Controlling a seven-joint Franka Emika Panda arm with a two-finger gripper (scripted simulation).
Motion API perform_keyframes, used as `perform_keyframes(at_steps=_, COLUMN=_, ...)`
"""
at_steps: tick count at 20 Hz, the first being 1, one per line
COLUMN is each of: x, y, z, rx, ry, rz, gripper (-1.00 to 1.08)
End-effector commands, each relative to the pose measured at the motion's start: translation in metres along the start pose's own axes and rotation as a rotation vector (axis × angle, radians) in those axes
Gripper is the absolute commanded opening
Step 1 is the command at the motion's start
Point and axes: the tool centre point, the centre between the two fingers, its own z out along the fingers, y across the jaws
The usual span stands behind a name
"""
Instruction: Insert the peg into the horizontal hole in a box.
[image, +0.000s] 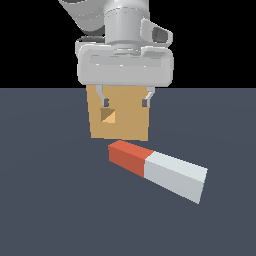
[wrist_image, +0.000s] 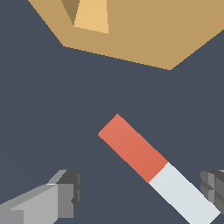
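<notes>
Tan box (image: 120, 122) with hole (image: 108, 116) fully visible only in exterior view, gripper (image: 125, 103) spread wide, empty, above peg (image: 157, 170)

The peg (image: 158, 170) is two-toned: one end section is red, shading to darker brick red on its side face, and the remaining length is pale grey-white. The box (image: 122, 125) is a uniform tan-orange with no markings. The hole (image: 108, 116) shows a dark brown wall and lighter tan walls inside. The surface (image: 50, 200) is plain dark slate blue-grey. The tool (image: 125, 103) has a light grey body with dark grey fingertips (wrist_image: 70, 192). The background above the surface is black.
</notes>
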Motion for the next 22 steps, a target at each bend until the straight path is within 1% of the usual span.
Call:
perform_keyframes(at_steps=1, x=-0.005, y=0.002, z=0.004, rx=-0.001, ry=-0.001, rz=-0.035, gripper=1.0)
perform_keyframes(at_steps=11, x=-0.034, y=0.018, z=0.026, rx=-0.006, ry=-0.005, rz=-0.246, gripper=1.0)
perform_keyframes(at_steps=22, x=-0.065, y=0.047, z=0.055, rx=-0.013, ry=-0.011, rz=-0.515, gripper=1.0)
